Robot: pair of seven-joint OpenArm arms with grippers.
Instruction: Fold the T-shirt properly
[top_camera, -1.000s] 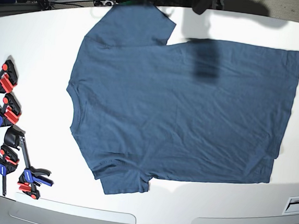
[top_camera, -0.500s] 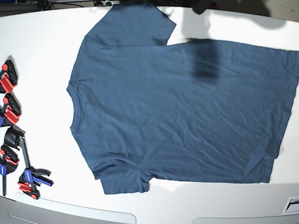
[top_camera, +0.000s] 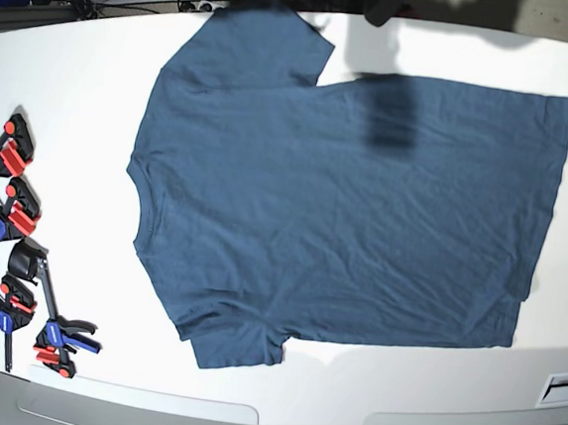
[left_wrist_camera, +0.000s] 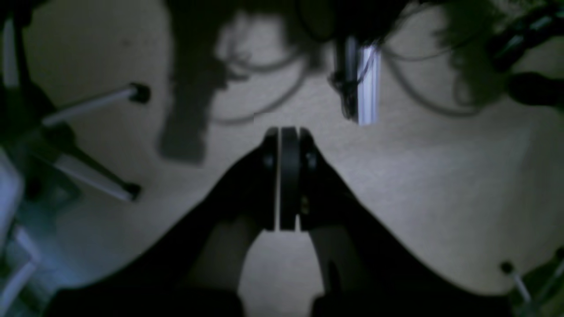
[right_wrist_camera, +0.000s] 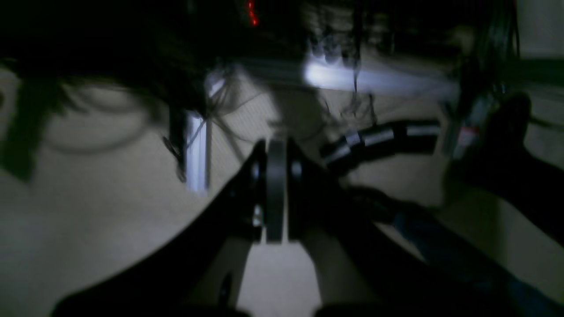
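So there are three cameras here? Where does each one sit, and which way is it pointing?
Base view: sits high above the white table, looking straight down at the spread T-shirt and the clamps at the table's edge; no arm shows, only a shadow on the shirt.
Left wrist view: rides the left arm, looking along its shut left end effector at a dim floor with cables.
Right wrist view: rides the right arm, looking past its shut right end effector at cables and frame.
Shared: both wrist views show the same pale upright bar.
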